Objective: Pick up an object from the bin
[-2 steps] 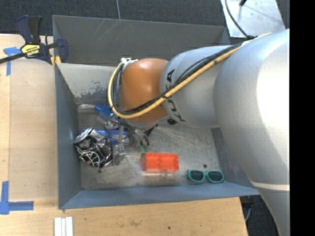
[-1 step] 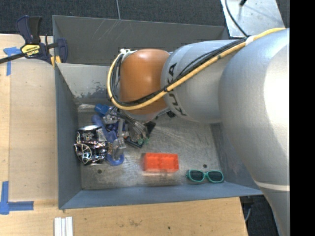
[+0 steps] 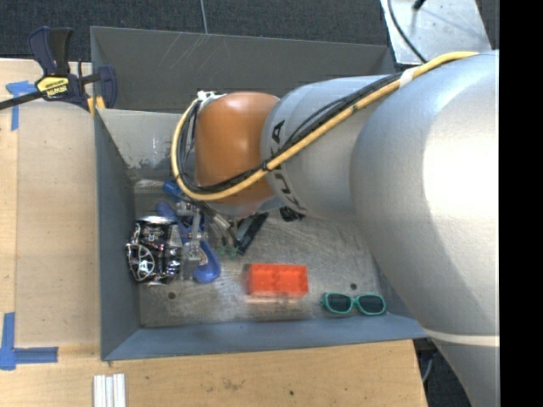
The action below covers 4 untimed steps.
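Nearest, by the front wall of the grey bin (image 3: 119,227), a pair of teal sunglasses (image 3: 354,303) lies flat at the right of the floor. Just to their left, apart from them, sits an orange-red block (image 3: 276,280). Further left and a little deeper lies a blue piece (image 3: 205,270) with a rounded end. Close beside it, on the floor's left side, is a black-and-chrome tangle (image 3: 153,249) of shiny parts. The claw (image 3: 197,237) comes down between these two, right above the blue piece and next to the tangle. Whether it is wide or narrow, or grips anything, I cannot tell, since the parts there overlap. A dark slim thing (image 3: 251,227) lies slanted just right of the claw. Behind the claw a second blue bit (image 3: 173,190) shows at the edge of the orange cover (image 3: 231,147) on the wrist, round which a yellow cable (image 3: 180,155) loops. The thick pale arm (image 3: 407,193) fills the bin's right side and hides the floor there.
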Tool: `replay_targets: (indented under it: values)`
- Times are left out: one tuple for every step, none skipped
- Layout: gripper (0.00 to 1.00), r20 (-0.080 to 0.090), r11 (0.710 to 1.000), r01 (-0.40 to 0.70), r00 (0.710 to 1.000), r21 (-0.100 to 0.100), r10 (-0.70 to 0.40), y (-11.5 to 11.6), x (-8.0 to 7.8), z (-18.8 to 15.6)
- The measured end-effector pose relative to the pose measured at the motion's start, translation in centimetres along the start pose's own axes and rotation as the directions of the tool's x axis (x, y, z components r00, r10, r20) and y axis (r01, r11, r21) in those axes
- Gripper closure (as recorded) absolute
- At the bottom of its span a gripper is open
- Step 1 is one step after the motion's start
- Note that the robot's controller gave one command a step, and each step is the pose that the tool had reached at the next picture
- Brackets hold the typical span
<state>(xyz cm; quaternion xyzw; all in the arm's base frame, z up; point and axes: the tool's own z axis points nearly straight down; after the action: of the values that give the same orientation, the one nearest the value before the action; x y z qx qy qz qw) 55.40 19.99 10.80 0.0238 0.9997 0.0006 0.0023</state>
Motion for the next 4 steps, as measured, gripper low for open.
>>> replay_targets:
  values:
    - [0.0, -0.002, 0.993, 0.12, 0.993, 0.0, -0.12, 0.3, -0.8, 3.6]
    - [1.0, 0.011, 0.998, -0.061, 0.998, 0.006, 0.061, 3.1, -1.6, 3.2]
    - [1.0, 0.011, 0.998, -0.061, 0.998, 0.006, 0.061, 3.1, -1.6, 3.2]
    - [1.0, 0.01, 0.998, -0.061, 0.998, 0.005, 0.061, 3.1, -1.6, 3.1]
